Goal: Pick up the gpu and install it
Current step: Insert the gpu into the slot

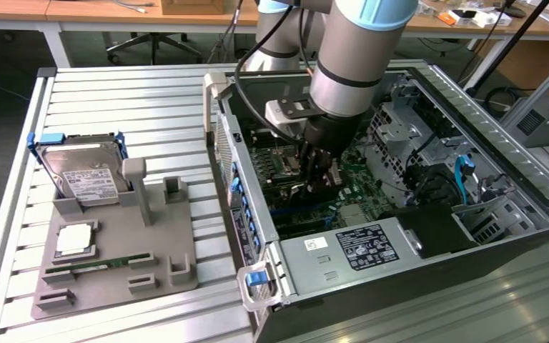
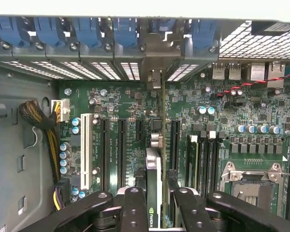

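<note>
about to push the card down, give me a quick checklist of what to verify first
1. gpu held edge-on between the hand fingers: ok
2. Hand inside the open computer case, over the motherboard: ok
3. Card's thin edge running parallel to the long expansion slots: ok
4. Silver bracket at the rear slot opening: ok
5. Edge connector seated in slot: cannot tell
6. Yellow and black cable bundle off to the side of the card: ok

- The table (image 1: pixel 112 89) has a ribbed, light metal top.
- A grey fixture tray (image 1: pixel 112 264) lies on the table at the exterior view's left.
- An open computer case (image 1: pixel 503 214) lies on its side on the table, at the exterior view's right, just beside the tray.
</note>
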Controlling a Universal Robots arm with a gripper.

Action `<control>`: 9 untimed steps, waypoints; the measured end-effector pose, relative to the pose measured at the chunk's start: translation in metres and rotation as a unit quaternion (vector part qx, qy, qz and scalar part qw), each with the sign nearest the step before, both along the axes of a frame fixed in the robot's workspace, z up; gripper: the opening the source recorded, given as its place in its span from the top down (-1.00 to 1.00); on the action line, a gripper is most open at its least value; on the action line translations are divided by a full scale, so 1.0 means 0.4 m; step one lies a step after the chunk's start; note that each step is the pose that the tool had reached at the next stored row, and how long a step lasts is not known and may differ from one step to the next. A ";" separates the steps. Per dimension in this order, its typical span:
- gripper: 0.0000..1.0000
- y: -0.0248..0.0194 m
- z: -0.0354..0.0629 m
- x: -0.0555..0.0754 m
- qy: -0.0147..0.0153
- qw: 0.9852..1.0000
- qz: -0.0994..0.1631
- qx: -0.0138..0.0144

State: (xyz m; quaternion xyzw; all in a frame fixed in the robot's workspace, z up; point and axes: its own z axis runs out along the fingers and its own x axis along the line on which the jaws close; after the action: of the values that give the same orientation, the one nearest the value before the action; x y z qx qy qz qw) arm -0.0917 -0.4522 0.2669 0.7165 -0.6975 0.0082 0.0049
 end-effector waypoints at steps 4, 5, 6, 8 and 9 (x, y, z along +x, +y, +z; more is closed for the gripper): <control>0.47 0.000 0.008 0.000 0.000 1.000 0.000 0.000; 0.47 0.000 0.008 0.000 0.000 1.000 0.000 0.000; 0.47 0.000 0.008 0.000 0.000 1.000 0.000 0.000; 0.47 0.000 0.008 0.001 0.000 1.000 -0.001 0.000; 0.47 -0.001 0.008 0.001 0.000 1.000 -0.003 0.000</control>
State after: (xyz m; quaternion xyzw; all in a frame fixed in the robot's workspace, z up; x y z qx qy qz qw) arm -0.0914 -0.4524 0.2701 0.7148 -0.6993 0.0080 0.0052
